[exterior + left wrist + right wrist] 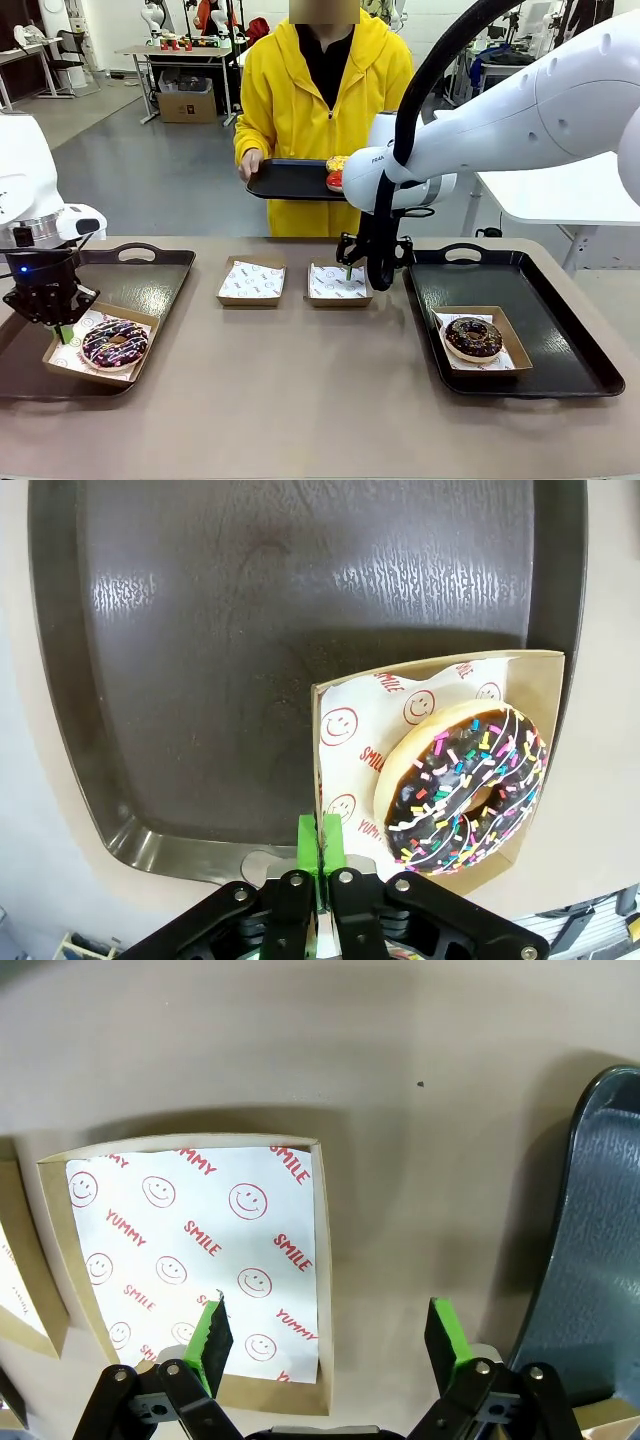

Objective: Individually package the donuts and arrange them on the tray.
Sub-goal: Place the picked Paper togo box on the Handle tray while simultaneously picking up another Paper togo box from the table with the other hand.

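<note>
Grey floor (150,170). Cluttered table (180,50) at the back, cardboard box (187,103) under it. White table (560,195) on the right.

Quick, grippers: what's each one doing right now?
Left gripper: shut on the edge of the donut box.
Right gripper: open, holding nothing, over an empty box.

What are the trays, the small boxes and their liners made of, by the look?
Trays: probably hard plastic, dark and semi-gloss. Signs are streaky light reflections and a moulded, rounded rim.
Boxes: brown cardboard, matte, with thin folded walls and plain brown edges.
Liners: thin white paper printed in red with smileys and words. Possibly greaseproof, but the look does not settle that.
</note>
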You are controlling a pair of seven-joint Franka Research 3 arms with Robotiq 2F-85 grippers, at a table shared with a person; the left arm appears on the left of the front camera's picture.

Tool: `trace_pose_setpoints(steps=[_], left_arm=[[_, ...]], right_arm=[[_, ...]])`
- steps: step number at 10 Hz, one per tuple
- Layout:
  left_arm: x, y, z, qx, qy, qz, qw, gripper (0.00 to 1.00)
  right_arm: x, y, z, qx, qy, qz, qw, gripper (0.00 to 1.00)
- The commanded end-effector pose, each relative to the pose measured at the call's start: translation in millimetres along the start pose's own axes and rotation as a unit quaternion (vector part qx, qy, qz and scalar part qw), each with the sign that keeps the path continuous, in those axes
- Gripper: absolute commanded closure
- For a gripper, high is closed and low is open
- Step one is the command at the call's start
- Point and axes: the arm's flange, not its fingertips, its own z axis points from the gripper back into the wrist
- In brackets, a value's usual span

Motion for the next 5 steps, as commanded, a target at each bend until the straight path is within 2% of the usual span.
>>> trace_pose_setpoints(steps=[1,3,4,5], left_arm=[[2.9,1.4,-1.1,0.012,-0.008,-0.008,1.000,0.99],[1.8,2.9,0.0,0.005,-0.009,-0.007,1.000,0.99],[1.6,2.9,0.4,0.001,-0.011,-0.006,1.000,0.41],[1.0,3.7,1.2,-0.002,-0.012,-0.008,1.000,0.40]], right_arm=[[-3.3,-5.7,-1.2,-0.003,-0.009,0.007,1.000,0.00],[-3.3,-5.2,-1.6,-0.003,-0.010,0.007,1.000,0.00],[-3.0,-5.3,-2.1,-0.002,-0.010,0.010,1.000,0.00],[-2.3,-5.7,-2.5,0.003,-0.009,0.012,1.000,0.59]])
